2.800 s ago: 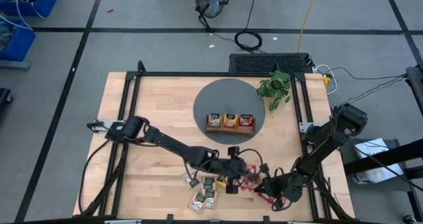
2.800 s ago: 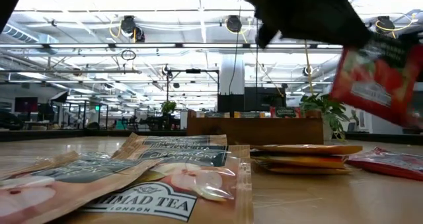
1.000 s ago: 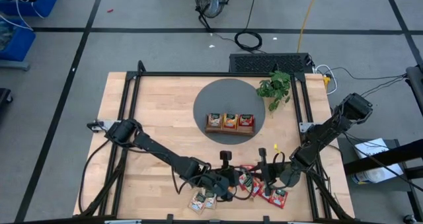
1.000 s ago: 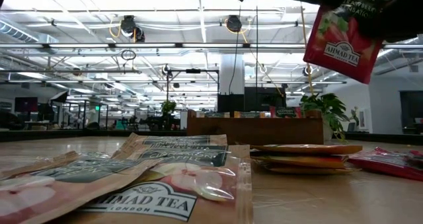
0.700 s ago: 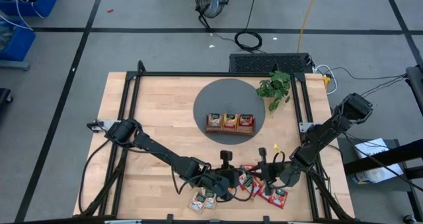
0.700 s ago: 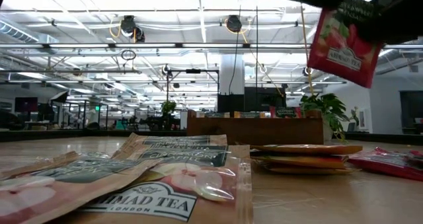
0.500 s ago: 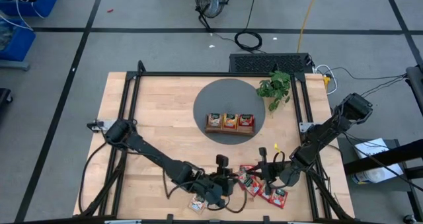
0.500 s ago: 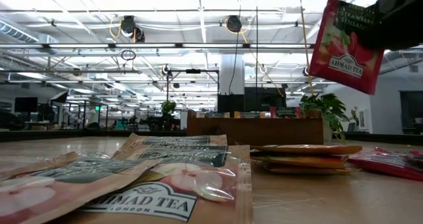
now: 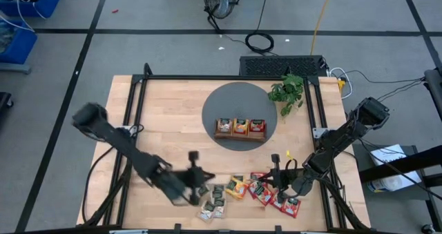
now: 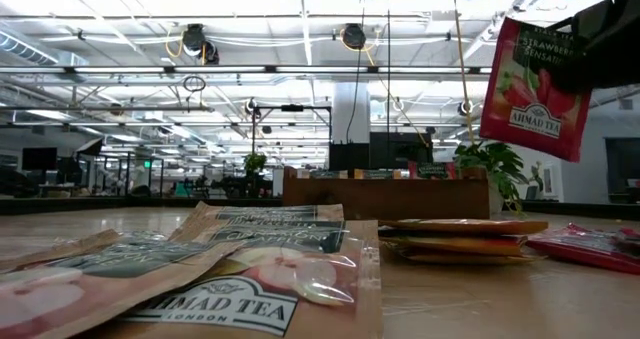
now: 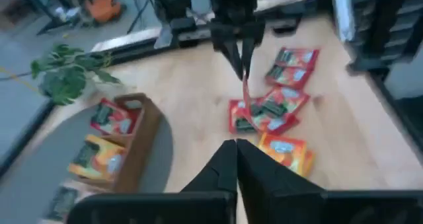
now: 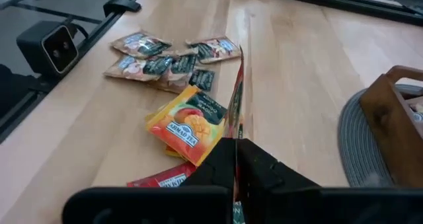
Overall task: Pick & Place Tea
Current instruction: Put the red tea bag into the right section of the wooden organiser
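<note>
Retreat of left tool [image 11: 236,159] leftward, fingers together, empty. Right tool [image 12: 235,159] holds clamped red sachet [image 10: 532,89] raised above bench [image 9: 173,123]; tray [image 9: 239,129] placement next.

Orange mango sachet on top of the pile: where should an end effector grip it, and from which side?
Pinch the orange mango sachet by its outer edge, the one toward the pale sachets. It lies flat on another orange one, that edge seemingly clear of the table. Come from above, probably with the empty left end effector.
</note>
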Robot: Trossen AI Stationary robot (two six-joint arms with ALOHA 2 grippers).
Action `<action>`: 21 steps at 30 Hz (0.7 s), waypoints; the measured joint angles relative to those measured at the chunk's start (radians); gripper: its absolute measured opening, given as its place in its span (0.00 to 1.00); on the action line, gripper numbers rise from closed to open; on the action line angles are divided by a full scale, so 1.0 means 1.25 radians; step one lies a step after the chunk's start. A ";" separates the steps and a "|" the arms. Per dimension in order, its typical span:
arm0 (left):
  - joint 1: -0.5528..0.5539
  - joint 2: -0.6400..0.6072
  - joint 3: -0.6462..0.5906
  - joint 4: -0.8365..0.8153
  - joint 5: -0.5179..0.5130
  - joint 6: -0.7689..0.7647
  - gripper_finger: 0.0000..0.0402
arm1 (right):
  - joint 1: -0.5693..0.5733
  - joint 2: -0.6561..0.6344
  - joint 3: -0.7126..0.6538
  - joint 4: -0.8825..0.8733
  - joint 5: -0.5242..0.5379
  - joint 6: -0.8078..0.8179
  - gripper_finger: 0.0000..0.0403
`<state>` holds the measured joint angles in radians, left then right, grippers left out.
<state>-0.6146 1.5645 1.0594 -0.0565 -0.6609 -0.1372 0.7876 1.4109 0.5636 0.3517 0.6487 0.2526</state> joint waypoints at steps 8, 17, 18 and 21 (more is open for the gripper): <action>0.057 -0.091 -0.414 0.589 0.069 0.045 0.01 | -0.013 0.000 0.000 -0.015 0.010 -0.020 0.00; 0.095 -0.085 -0.511 0.715 0.083 0.009 0.02 | -0.074 -0.008 0.001 -0.055 0.002 -0.041 0.00; 0.100 -0.085 -0.511 0.714 0.086 0.011 0.03 | -0.083 -0.010 0.000 -0.073 0.002 -0.036 0.00; 0.109 -0.085 -0.511 0.714 0.098 0.020 0.07 | -0.107 -0.026 0.000 -0.106 0.001 -0.018 0.00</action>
<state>-0.4788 1.4582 0.4202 0.8360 -0.5384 -0.1124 0.6541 1.3781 0.5635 0.2192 0.6494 0.2303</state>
